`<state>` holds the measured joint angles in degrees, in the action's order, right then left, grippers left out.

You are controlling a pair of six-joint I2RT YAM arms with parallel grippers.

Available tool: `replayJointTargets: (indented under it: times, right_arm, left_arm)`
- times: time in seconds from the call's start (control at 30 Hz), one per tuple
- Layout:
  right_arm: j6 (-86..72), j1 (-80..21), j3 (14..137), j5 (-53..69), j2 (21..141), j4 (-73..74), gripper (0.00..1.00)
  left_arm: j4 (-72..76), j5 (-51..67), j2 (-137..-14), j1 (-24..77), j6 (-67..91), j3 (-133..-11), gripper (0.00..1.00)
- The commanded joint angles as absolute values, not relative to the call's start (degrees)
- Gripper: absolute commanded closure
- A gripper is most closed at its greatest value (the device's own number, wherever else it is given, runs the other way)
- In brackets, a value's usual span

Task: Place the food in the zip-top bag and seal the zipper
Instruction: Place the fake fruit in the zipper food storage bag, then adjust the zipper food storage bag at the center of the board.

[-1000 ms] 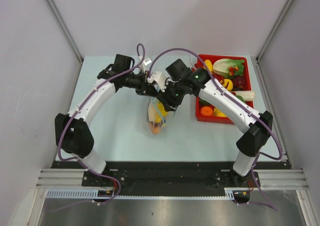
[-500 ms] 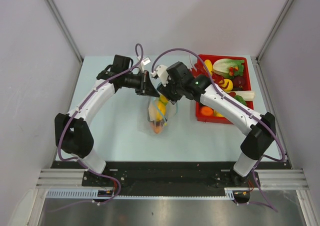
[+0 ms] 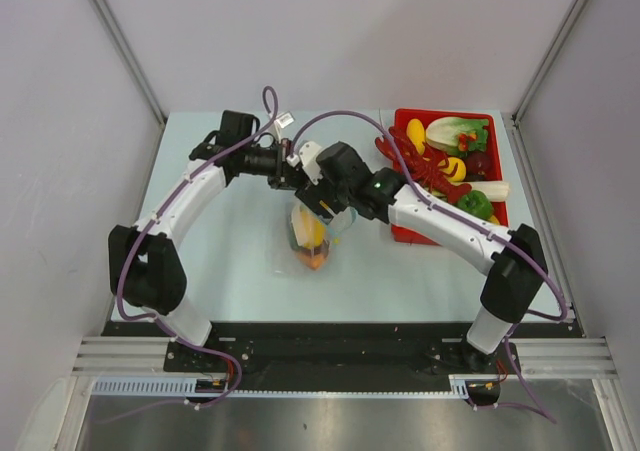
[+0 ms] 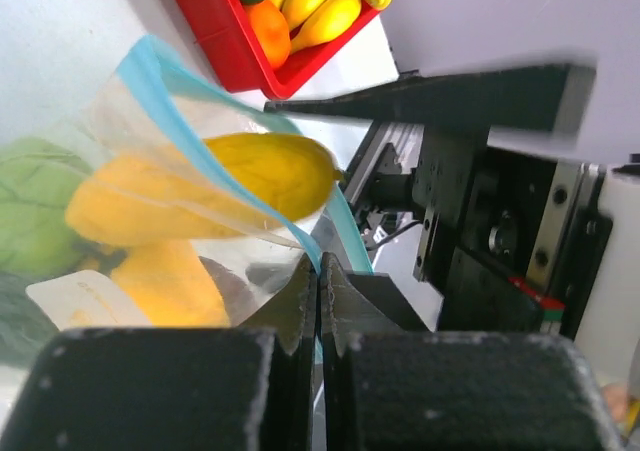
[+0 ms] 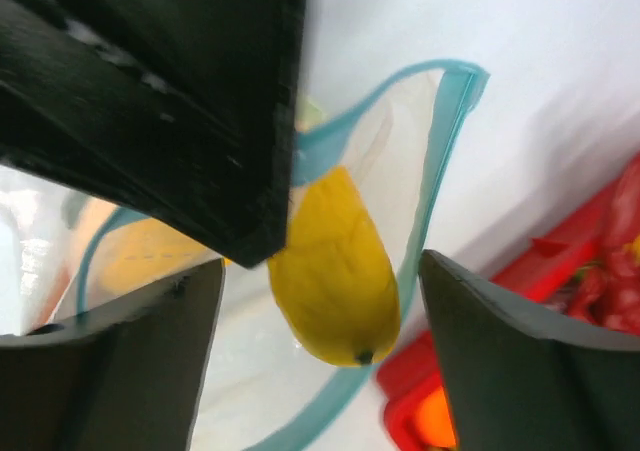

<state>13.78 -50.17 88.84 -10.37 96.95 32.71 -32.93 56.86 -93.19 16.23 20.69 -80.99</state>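
Zip-top bag (image 3: 312, 233) pinched at its zipper (image 4: 150, 71) by left gripper (image 4: 319, 276); right gripper (image 5: 320, 271) at the mouth.
Left wrist view shows the left fingers pressed together on the blue strip, with yellow pepper (image 4: 270, 166) and green round fruit (image 4: 30, 206) in the bag. Only the right wrist view shows the right gripper spread and empty, straddling the open mouth. Right arm has swung left since half a second ago, uncovering more of red tray (image 3: 445, 113). Bag lies mid-table, just nearward of both grippers.
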Motion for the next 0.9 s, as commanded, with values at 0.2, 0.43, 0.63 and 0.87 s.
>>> replayJointTargets:
  times: [0.2,0.43,0.63,0.87]
  right_arm:
    - [4.32,-34.04,92.28,22.49,89.99,38.23,0.0]
    - [0.26,-27.25,88.86,29.88,94.82,41.75,0.06]
    - [-0.88,-28.03,88.68,36.28,100.1,41.66,0.15]
    - [4.54,-29.63,96.46,43.59,100.72,47.95,1.0]
  left_arm:
    - [-27.6,62.14,-90.18,13.8,22.94,-78.22,1.0]
    - [-25.76,62.58,-89.91,13.62,23.03,-77.52,1.0]
    - [-23.12,62.4,-87.81,13.62,23.2,-75.94,1.0]
    - [-31.88,62.05,-81.93,13.71,10.25,-74.97,0.99]
